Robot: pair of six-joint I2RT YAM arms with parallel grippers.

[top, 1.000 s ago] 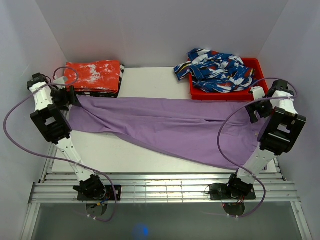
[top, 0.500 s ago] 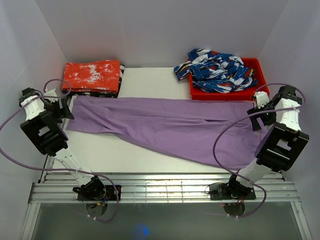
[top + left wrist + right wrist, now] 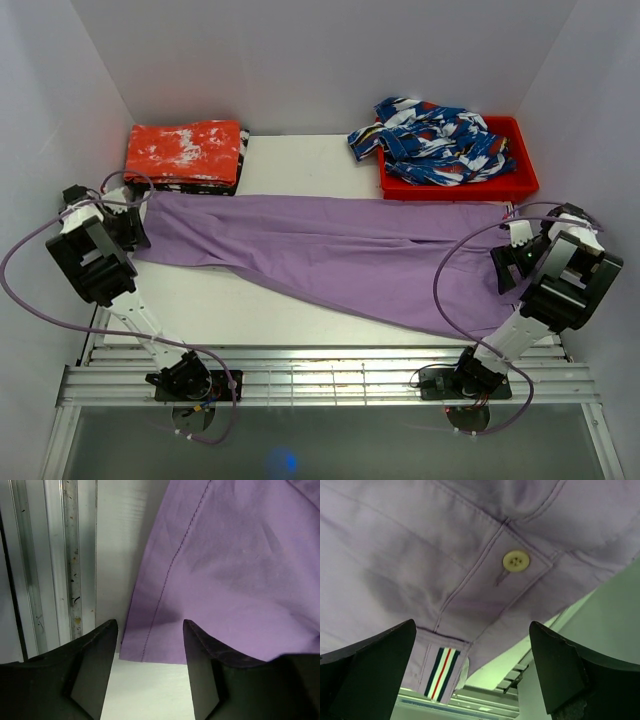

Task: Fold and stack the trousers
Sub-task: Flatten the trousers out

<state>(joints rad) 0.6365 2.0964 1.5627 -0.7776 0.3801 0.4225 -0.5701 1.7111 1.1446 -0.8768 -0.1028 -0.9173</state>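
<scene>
Spanning the table [image 3: 300, 160] from left to right, the trousers [image 3: 330, 245] lie flat, leg hems left, waistband right. The left gripper [image 3: 150, 630] hangs over the hem corner [image 3: 132, 652], jaws apart, clamping nothing. The right gripper [image 3: 472, 630] gapes wide above the button [image 3: 516, 560] and striped trim [image 3: 441, 672]. Beyond, a folded red-orange cloth [image 3: 185, 150] sits far left, and a red bin [image 3: 525, 185] holding a blue patterned garment [image 3: 435, 140] far right.

A folded red-orange cloth with white blotches [image 3: 185, 150] lies at the far left of the white tabletop [image 3: 300, 160], resting on a dark striped layer. At the far right, a red plastic bin [image 3: 455, 189] holds a crumpled blue-white-red patterned garment [image 3: 435, 140] that spills over its left rim. Slotted aluminium rails [image 3: 330, 380] run along the near edge.
</scene>
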